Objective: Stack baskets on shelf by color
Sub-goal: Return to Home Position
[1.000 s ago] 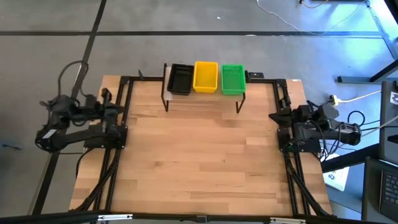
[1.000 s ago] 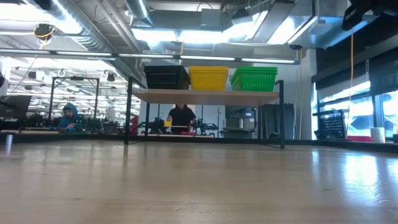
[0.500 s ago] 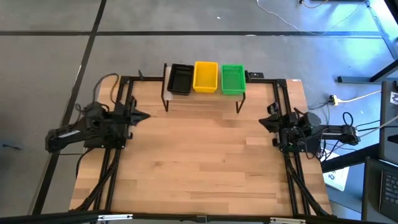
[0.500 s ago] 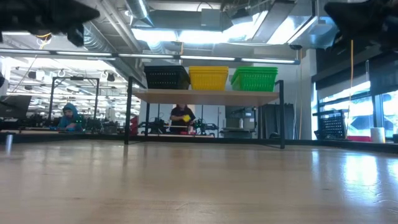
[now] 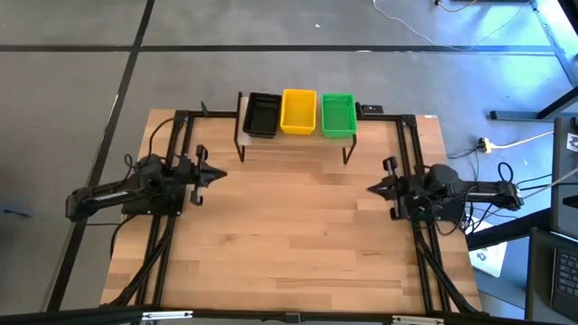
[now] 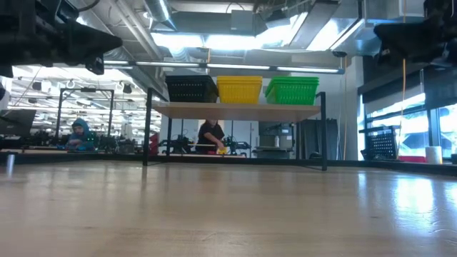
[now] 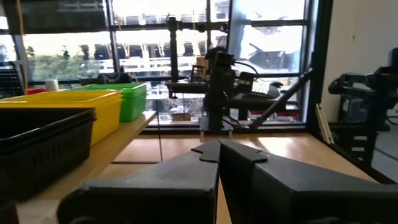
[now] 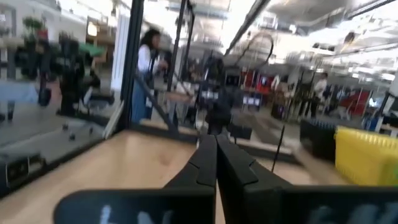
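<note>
Tabletop, light wood planks [image 5: 289,244]: bounded L and R by black frame rails; one arm is carried at each side, above the surface.
L gripper [image 5: 217,173]: dark, two-finger; held over the L part of the table, pointed inward toward the R arm; fingers are seen pressed together, tip to tip, in the L wrist view.
R gripper [image 5: 372,190]: same type; held over the R part, pointed inward toward the L arm; fingers likewise closed against each other; well apart from the L gripper.
Shelf, low rack w/ light wood plank top and thin black metal legs [image 6: 235,111]: set at the far edge of the table, betw. the arms, well apart from both grippers.
Baskets, small rectangular plastic mesh: sorted by colour on the shelf top, side by side in a row; black stack [image 5: 262,115] at the L-arm end; yellow stack [image 5: 299,111] in the middle; green stack [image 5: 338,115] at the R-arm end; qty per stack cannot be told.
Room beyond: one person [image 6: 212,135] is seen betw. the shelf legs; another, seated [image 6: 77,133], farther off at the low view's left.
</note>
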